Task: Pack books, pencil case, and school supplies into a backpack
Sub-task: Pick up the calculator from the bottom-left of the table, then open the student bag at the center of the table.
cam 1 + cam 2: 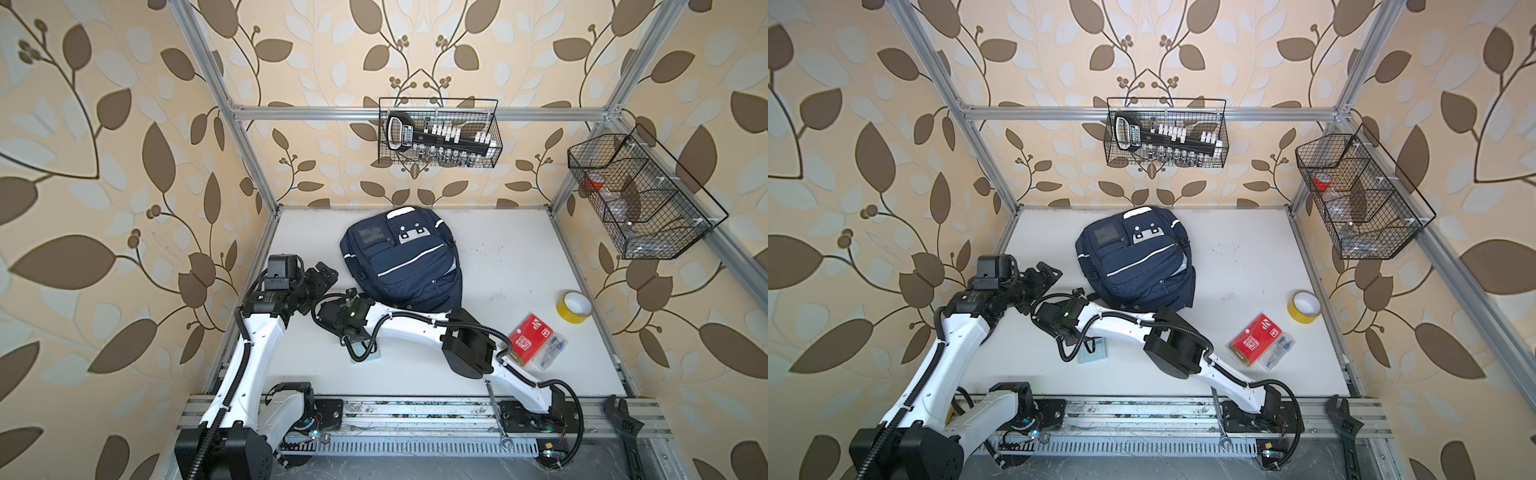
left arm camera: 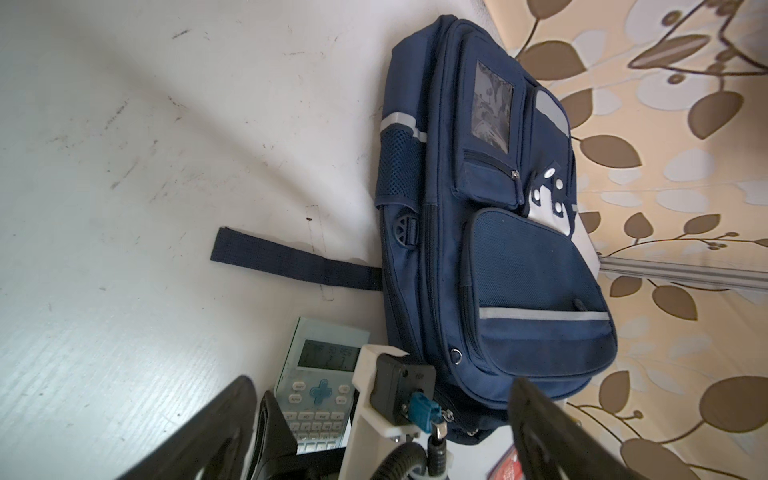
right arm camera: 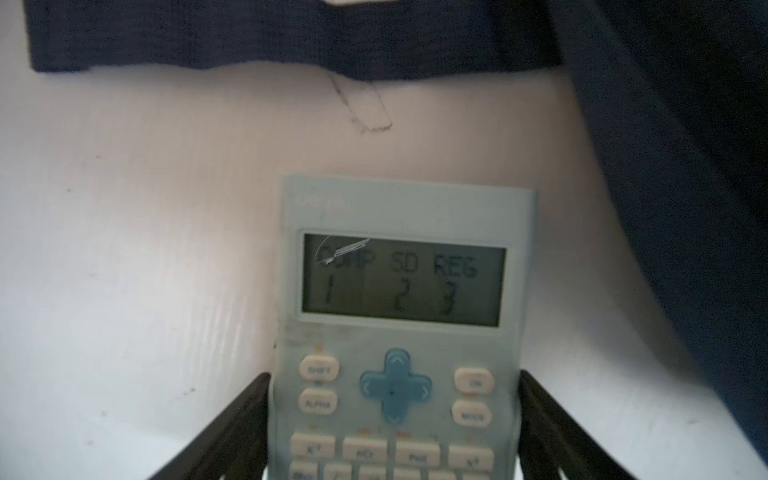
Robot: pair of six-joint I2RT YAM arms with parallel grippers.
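Pale blue plastic calculator (image 3: 399, 208) lies on the white table (image 1: 519, 257), with the right gripper (image 3: 392, 374) snug on both edges. Left gripper (image 1: 326, 274) hangs wide open, empty. Navy fabric backpack (image 1: 401, 257) sits right beside; clear red-labelled box (image 1: 536, 343) isn't packed yet either.

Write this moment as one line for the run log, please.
left gripper: open, empty | right gripper: astride calculator, grip unclear | backpack: flat on table | box: out on table
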